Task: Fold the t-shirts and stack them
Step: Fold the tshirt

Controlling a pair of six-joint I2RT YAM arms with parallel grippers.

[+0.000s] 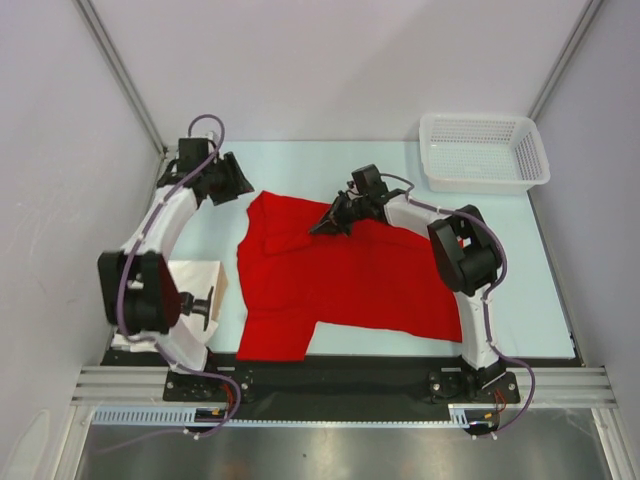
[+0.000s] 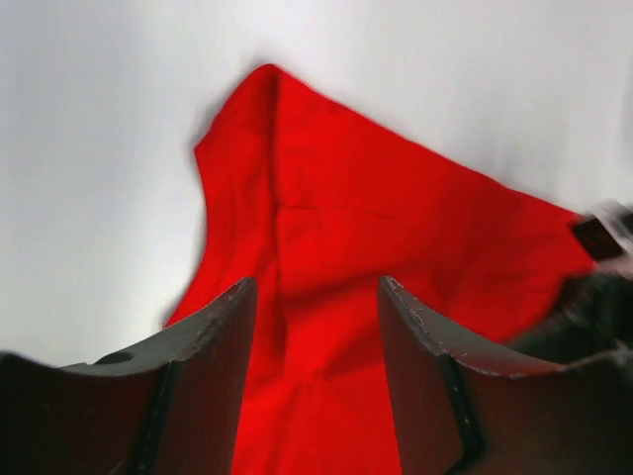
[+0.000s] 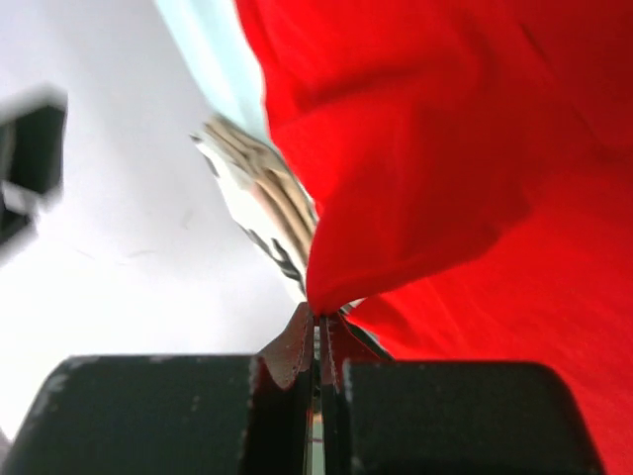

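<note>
1. The shirt [image 1: 350, 285] is lying spread across the middle of the desk [image 1: 540, 290]. It is mostly flat, but is rising into a peak near its far edge where it is being lifted.
2. The right claw [image 1: 322, 228] is pressing together on a pinch of that far part. The cloth is draping down from its tips, probably so this part can be carried over the body as a fold.
3. The left claw [image 1: 240, 180] is hovering with jaws apart just beyond the shirt's far left corner, gripping nothing. It seems to be lining up on that corner so both ends of the edge can travel together.
4. The basket [image 1: 483, 150] is sitting at the far right corner, well apart from the shirt.
5. Folding is looking barely begun, and nothing red is lying folded as a stack yet.
</note>
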